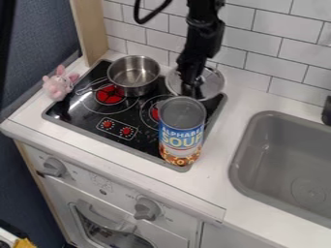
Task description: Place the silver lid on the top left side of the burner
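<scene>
The black gripper (pixel 191 77) hangs down at the back right of the burner (pixel 74 112), directly over the silver lid (pixel 213 83). It covers the lid's middle, so any contact with the knob is hard to make out. The round lid lies at the burner's back right corner, behind the soup can, and its right part reaches the burner's edge.
A silver pot (pixel 134 76) stands on the back left of the burner, its handle pointing left. A tall soup can (pixel 182 131) stands front right. A pink plush toy (pixel 59 84) sits left of the burner; a grey sink (pixel 284 167) lies right.
</scene>
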Action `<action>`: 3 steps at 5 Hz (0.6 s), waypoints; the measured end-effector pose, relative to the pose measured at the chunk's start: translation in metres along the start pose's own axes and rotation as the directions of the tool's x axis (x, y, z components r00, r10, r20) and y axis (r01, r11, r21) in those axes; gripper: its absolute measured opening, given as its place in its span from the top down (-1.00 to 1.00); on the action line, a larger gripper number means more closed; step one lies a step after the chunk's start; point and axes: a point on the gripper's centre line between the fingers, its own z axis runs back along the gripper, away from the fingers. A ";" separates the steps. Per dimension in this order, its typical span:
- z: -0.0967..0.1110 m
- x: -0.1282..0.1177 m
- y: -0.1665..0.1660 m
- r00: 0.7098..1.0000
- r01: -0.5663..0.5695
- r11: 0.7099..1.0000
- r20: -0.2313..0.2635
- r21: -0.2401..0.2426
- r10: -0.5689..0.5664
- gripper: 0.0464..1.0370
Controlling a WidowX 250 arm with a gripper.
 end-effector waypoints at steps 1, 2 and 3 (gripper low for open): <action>0.014 -0.007 -0.003 0.998 0.063 0.998 -0.012 0.007 -0.063 0.52; 0.031 -0.029 -0.012 0.989 0.148 0.989 -0.026 -0.020 -0.149 0.52; 0.037 -0.056 -0.021 0.972 0.227 0.971 -0.039 -0.077 -0.230 0.52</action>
